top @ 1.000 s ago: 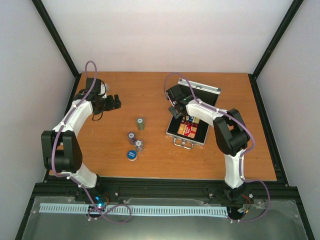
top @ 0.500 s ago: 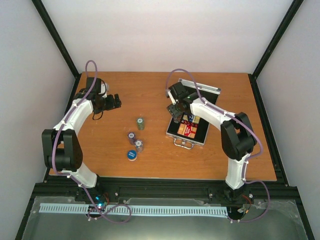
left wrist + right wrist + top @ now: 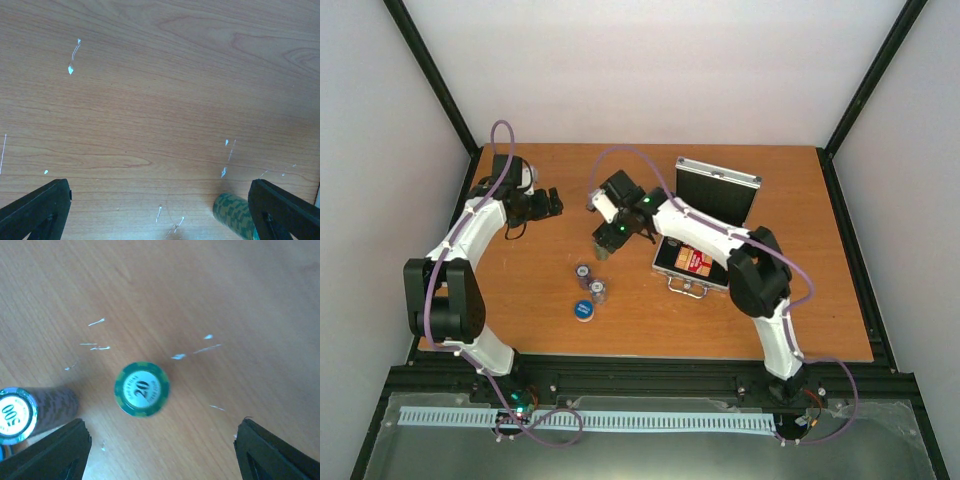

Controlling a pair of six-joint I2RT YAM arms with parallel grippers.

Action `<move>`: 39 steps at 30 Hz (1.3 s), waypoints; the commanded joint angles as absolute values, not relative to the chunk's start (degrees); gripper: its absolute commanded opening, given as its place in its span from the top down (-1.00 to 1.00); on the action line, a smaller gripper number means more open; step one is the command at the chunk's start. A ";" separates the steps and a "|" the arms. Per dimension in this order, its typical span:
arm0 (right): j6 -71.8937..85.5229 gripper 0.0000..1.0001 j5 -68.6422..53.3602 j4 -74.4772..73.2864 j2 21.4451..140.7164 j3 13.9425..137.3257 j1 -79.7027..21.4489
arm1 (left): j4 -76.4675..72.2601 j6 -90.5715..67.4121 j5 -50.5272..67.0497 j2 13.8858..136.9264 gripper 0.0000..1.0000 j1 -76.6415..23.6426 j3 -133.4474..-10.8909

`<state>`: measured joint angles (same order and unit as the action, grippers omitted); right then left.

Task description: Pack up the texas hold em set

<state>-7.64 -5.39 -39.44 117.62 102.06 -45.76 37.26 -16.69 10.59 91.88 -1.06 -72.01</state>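
Your right tool [image 3: 162,440], spread wide, hovers over the green 20 chip stack [image 3: 142,389]; pinch its sides squarely, since loose chips probably slip.

**What the views leave hidden or cut off**

From above, the right arm [image 3: 695,222] crosses the open case [image 3: 720,198] and covers part of its inside. The card boxes [image 3: 695,262] show only as a small red-yellow patch, and their print is too small to read. The green chip stack [image 3: 603,251] is half hidden under the right gripper [image 3: 605,237].

In the left wrist view, this stack [image 3: 234,216] is cut by the lower edge, as are both fingers [image 3: 35,210].

In the right wrist view, the stack marked 500 [image 3: 17,412] is cut by the left edge. The fingers [image 3: 55,452] appear only as dark tips in the lower corners.
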 commanded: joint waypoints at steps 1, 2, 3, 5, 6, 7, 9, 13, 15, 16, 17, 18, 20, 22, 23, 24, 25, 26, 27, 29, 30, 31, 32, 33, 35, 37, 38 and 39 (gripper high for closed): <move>-7.25 -0.59 -8.82 -43.36 123.34 106.72 -46.80 | 36.36 -17.05 10.90 90.64 -1.00 -0.61 -73.86; -7.33 -0.59 -9.01 -43.74 124.25 107.50 -47.04 | 36.45 -17.01 10.92 90.42 -0.99 -0.57 -73.71; -7.44 -0.59 -9.32 -43.96 125.14 108.20 -47.22 | 36.39 -17.03 10.91 90.17 -0.99 -0.61 -73.59; -7.47 -0.59 -9.41 -44.02 126.59 109.04 -47.37 | 36.54 -16.97 10.81 89.73 -0.99 -0.60 -73.48; -7.47 -0.59 -9.33 -44.03 127.25 109.40 -47.37 | 36.58 -16.95 10.83 89.56 -0.99 -0.60 -73.40; -7.47 -0.59 -9.36 -44.03 127.90 109.78 -47.37 | 36.65 -16.87 10.77 89.43 -1.00 -0.56 -73.32; -7.60 -0.58 -9.75 -44.23 129.25 110.67 -47.37 | 36.84 -16.79 10.70 89.22 -0.99 -0.58 -73.22; -7.81 -0.55 -10.95 -45.10 132.03 113.08 -47.46 | 36.87 -16.60 10.38 89.08 -0.99 -0.56 -72.96; -7.99 -0.52 -11.45 -45.24 133.18 114.14 -47.46 | 36.81 -16.60 10.30 89.10 -0.99 -0.61 -72.80; -8.07 -0.50 -11.53 -45.30 133.67 114.58 -47.54 | 36.77 -16.56 10.29 89.13 -1.00 -0.59 -72.71; -8.15 -0.49 -11.53 -45.40 134.14 115.20 -47.55 | 36.74 -16.58 10.27 89.14 -0.99 -0.57 -72.64; -8.17 -0.47 -11.57 -45.50 134.56 115.99 -47.55 | 36.67 -16.62 10.28 89.20 -0.99 -0.61 -72.60; -8.17 -0.39 -11.48 -45.91 135.28 117.04 -47.54 | 36.60 -16.70 10.29 89.35 -1.00 -0.56 -72.60; -8.26 0.03 -11.68 -46.32 135.89 117.83 -47.55 | 36.52 -16.70 10.28 89.30 -0.99 -0.60 -72.60; -8.22 0.32 -11.62 -46.53 136.10 118.08 -47.61 | 36.48 -16.70 10.18 89.44 -1.00 -0.61 -72.55; -8.18 0.56 -11.52 -46.64 136.21 118.13 -47.60 | 36.48 -16.66 10.22 89.46 -0.99 -0.55 -72.59; -8.17 0.79 -11.33 -46.63 136.16 118.08 -47.63 | 36.51 -16.65 10.20 89.47 -0.99 -0.56 -72.60; -8.17 0.93 -10.78 -46.67 136.00 117.79 -47.59 | 36.55 -16.69 10.20 89.52 -1.00 -0.57 -72.55; -8.05 0.94 -10.06 -46.53 135.44 117.34 -47.61 | 36.63 -16.69 10.20 89.49 -1.00 -0.61 -72.50; -8.01 0.94 -7.81 -45.96 134.01 115.72 -47.57 | 36.61 -16.70 10.17 89.61 -1.00 -0.59 -72.43; -8.04 0.95 -6.57 -45.66 132.84 114.73 -47.58 | 36.58 -16.70 10.20 89.69 -1.00 -0.59 -72.42; -8.11 0.94 -5.12 -44.97 131.54 113.23 -47.59 | 36.53 -16.74 10.23 89.70 -0.99 -0.60 -72.42; -8.24 0.94 -3.67 -44.14 129.90 111.75 -47.55 | 36.48 -16.73 10.36 89.80 -0.99 -0.61 -72.36; -8.35 0.94 -2.22 -43.40 128.25 109.45 -47.63 | 36.40 -16.71 10.44 89.82 -0.99 -0.57 -72.34; -8.35 0.95 1.03 -41.80 124.19 106.14 -47.64 | 36.26 -16.85 10.55 90.04 -0.99 -0.60 -72.30; -8.42 0.94 4.71 -40.85 120.10 102.85 -47.59 | 36.17 -16.80 10.66 90.13 -0.99 -0.54 -72.40; -8.44 0.94 6.32 -40.55 118.09 101.06 -47.63 | 36.13 -16.93 10.65 90.22 -0.99 -0.61 -72.46; -8.50 0.94 7.93 -40.15 116.04 99.29 -47.64 | 36.05 -16.96 10.71 90.25 -1.00 -0.59 -72.55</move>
<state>-8.10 -0.86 -43.53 126.13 103.39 -47.29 37.21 -16.71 10.55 90.67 -1.06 -71.94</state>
